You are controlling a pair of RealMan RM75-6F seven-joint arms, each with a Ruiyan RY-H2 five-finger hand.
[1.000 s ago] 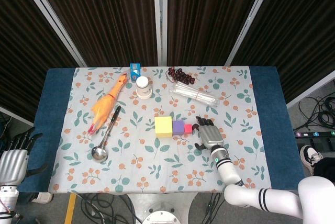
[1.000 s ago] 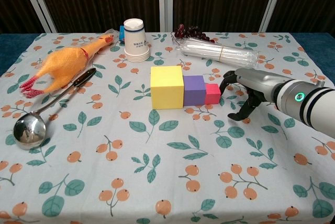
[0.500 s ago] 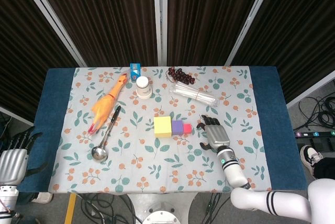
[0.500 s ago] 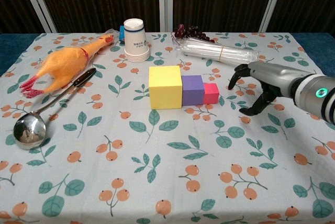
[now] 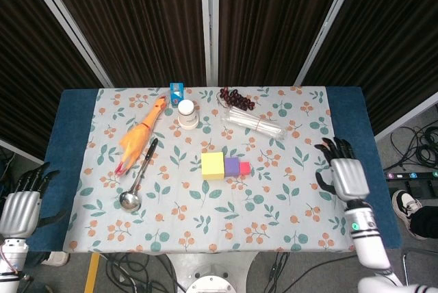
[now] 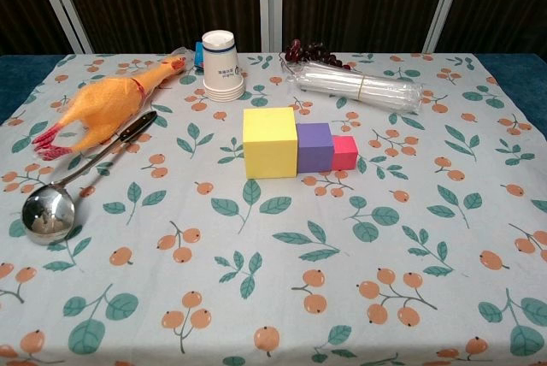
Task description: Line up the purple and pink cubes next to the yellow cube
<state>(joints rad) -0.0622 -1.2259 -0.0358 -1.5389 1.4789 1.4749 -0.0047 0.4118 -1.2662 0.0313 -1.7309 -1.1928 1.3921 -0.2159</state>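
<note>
Here, near the middle of the table [image 5: 345,108], the yellow cube [image 5: 213,166], the purple cube [image 5: 232,166] and the pink cube [image 5: 245,168] stand in one row, each touching the next, with the yellow one toward the left edge and the pink one toward the right. The right hand [image 5: 344,175] hovers over the right edge of the table, well apart from the cubes, its fingers [image 5: 333,147] spread wide and holding nothing. The left hand [image 5: 20,209] sits beyond the front left corner, its fingers [image 5: 33,178] likewise apart and empty. Toward the left edge lie a rubber chicken [image 6: 102,103] and, just beside it, a metal ladle [image 6: 53,209]. Along the far edge stand a stack of paper cups [image 6: 220,66], a bundle of straws in a clear wrapper [image 6: 359,85] and a bunch of dark grapes [image 5: 236,98]
</note>
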